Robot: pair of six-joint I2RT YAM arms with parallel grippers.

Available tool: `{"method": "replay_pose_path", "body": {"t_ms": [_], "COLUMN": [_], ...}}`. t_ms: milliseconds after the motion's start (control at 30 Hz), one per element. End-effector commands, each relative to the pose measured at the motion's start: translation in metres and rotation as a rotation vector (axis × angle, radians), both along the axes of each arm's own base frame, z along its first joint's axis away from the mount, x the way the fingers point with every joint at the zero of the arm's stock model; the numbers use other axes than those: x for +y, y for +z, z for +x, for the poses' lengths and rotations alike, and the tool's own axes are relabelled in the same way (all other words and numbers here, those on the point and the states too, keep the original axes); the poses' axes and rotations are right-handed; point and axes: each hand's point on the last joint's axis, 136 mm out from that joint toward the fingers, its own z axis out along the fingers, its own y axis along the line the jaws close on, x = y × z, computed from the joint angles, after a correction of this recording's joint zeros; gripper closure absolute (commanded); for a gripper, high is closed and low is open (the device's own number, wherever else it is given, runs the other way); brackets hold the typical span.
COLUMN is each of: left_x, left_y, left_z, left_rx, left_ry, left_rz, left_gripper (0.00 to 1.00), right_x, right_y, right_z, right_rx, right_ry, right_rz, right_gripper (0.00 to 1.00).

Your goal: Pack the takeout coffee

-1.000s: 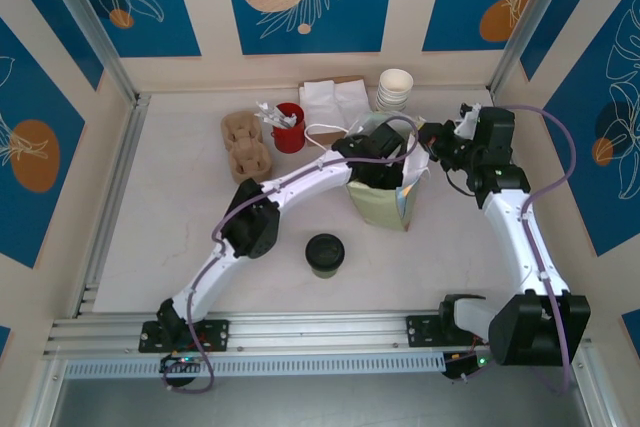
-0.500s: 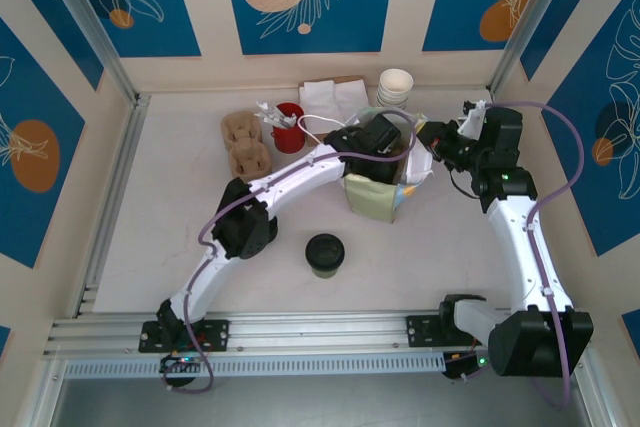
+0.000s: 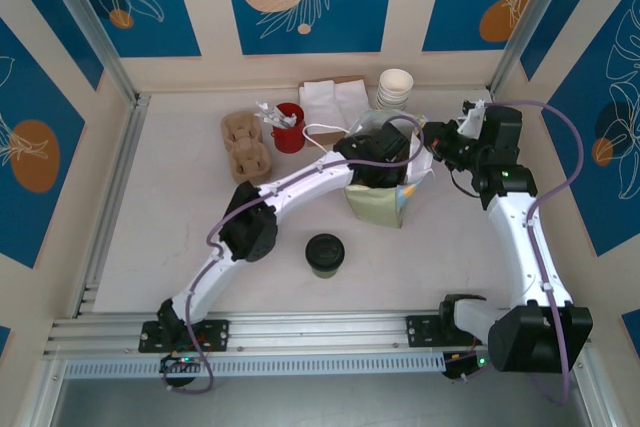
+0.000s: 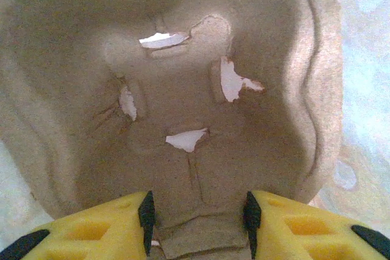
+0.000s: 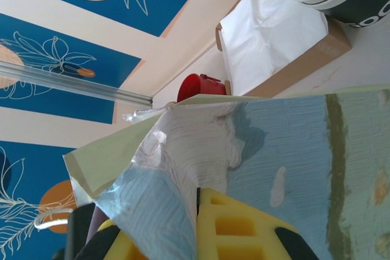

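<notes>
top: above-behind arm bases (image 3: 185, 332), looking down over counter (image 3: 180, 207) | left wrist: close inside pulp carrier (image 4: 183, 89) | right wrist: close on green bag (image 5: 304, 144), facing back wall (image 5: 73, 59) | top+right share bag

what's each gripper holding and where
The left gripper is empty, part open over the pulp cup carrier; right gripper clamps the paper bag at its rim.

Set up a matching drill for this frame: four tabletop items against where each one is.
1 takeout coffee
2 red cup
3 stacked cream cups
4 paper bag

A beside the white napkins
B pinched by the right claw
C alone, nearest the front
D right of the cardboard carriers

Pairs: 1-C, 2-D, 3-A, 4-B
</notes>
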Motion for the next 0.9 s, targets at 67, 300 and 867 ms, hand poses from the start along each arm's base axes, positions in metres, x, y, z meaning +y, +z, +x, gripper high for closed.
{"method": "replay_pose_path", "body": {"t_ms": [67, 300, 867], "left_x": [-0.011, -0.015, -0.01], "left_y": [-0.036, -0.061, -0.027], "left_z": [-0.008, -0.01, -0.011], "left_rx": [0.043, 0.084, 0.084], "left_ry": [-0.019, -0.017, -0.013], "left_rz": [0.038, 0.043, -0.003], "left_gripper": [0.58, 0.58, 0.52], "right_x": [0.013, 0.017, -0.002], "right_y": [0.01, 0.011, -0.014], "right_z": [0.001, 0.0, -0.003], "right_rx": [-0.043, -0.045, 0.016], "right_ry": [0.076, 0.096, 0.005], "right_rz": [0.041, 0.055, -0.063], "right_gripper": [1.0, 1.0, 1.0]}}
